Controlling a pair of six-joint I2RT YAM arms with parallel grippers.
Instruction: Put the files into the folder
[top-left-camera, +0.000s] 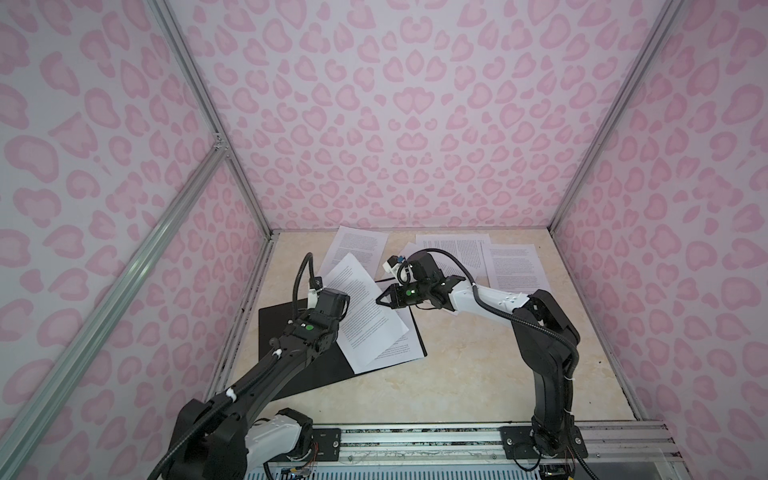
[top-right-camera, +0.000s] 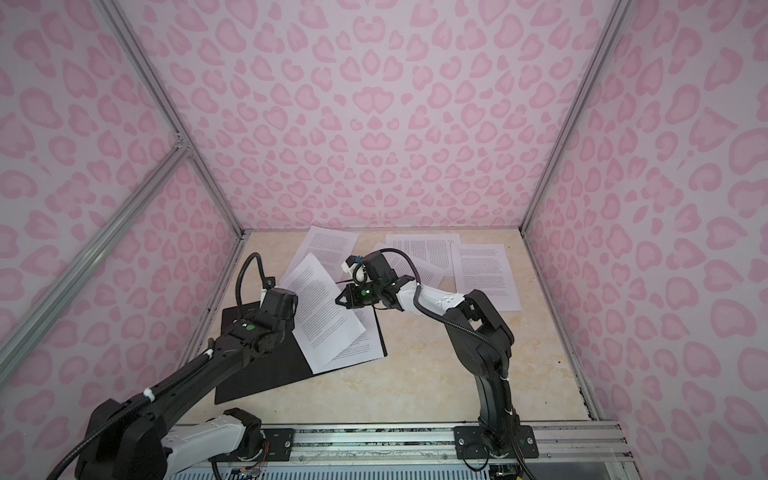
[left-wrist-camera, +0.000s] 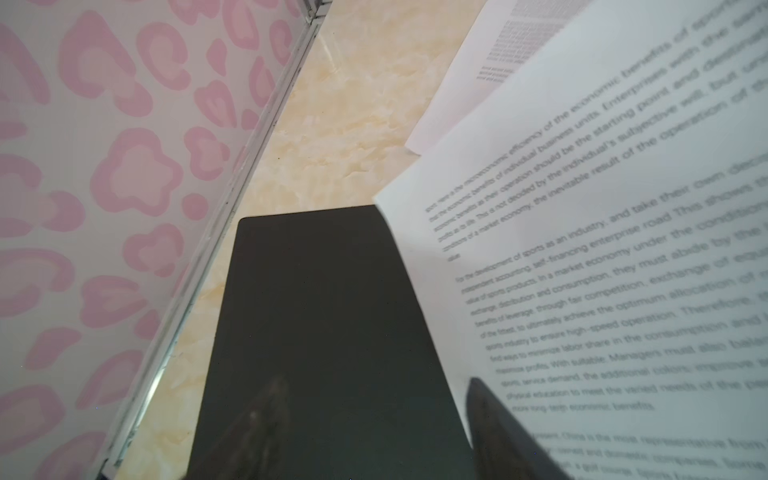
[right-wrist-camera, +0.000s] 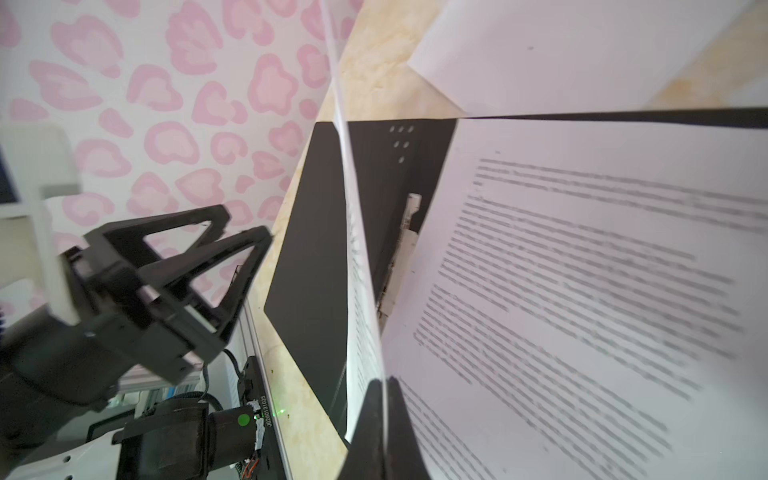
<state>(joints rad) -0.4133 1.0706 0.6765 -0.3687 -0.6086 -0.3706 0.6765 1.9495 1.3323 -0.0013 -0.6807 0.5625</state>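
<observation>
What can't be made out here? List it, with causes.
- Folder clip: covered in both top views; partly under sheets in the right wrist view.
- Left gripper fingers: under its wrist in both top views; blurred in the left wrist view.
- Far sheets, their text: too small in both top views.
- Right gripper fingers on the held sheet: cut by the right wrist view's edge.

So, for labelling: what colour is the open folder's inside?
Black; the folder shows best in the left wrist view.
</observation>
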